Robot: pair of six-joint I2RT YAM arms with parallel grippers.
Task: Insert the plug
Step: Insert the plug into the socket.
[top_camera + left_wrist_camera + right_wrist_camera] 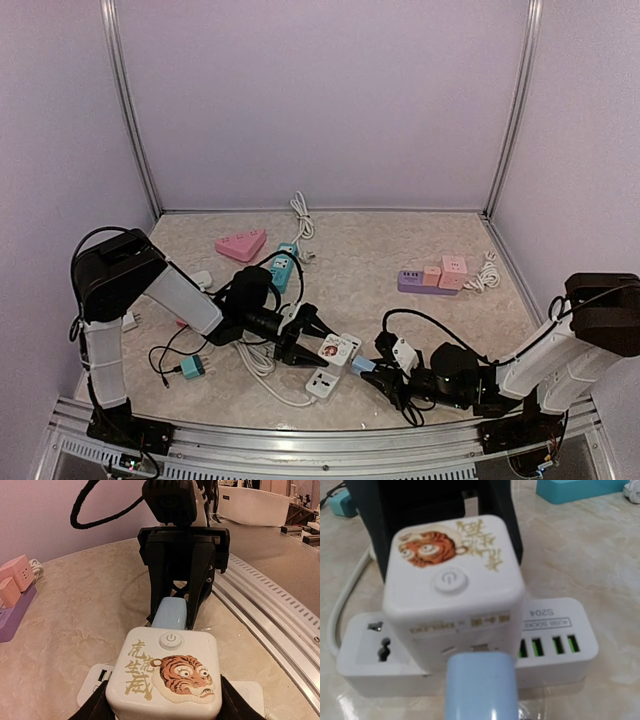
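Top external view: the left claw (316,347) grips a white cube socket with a tiger picture (341,349) by two opposite sides, holding it on a white power strip (560,630) that lies on the beige marbled tabletop (400,240). Facing it, the right claw (378,372) is clamped on the light blue plug (170,614). The plug's front end meets the cube's side face, and its pins are hidden.

Robot test cell, laboratory type. Indicated by: plain lilac wall panels (320,100) held in aluminium posts (135,120); marble-patterned tabletop (370,240); slotted aluminium rail (300,440) at near edge; assorted power strips (415,283) scattered on the top.
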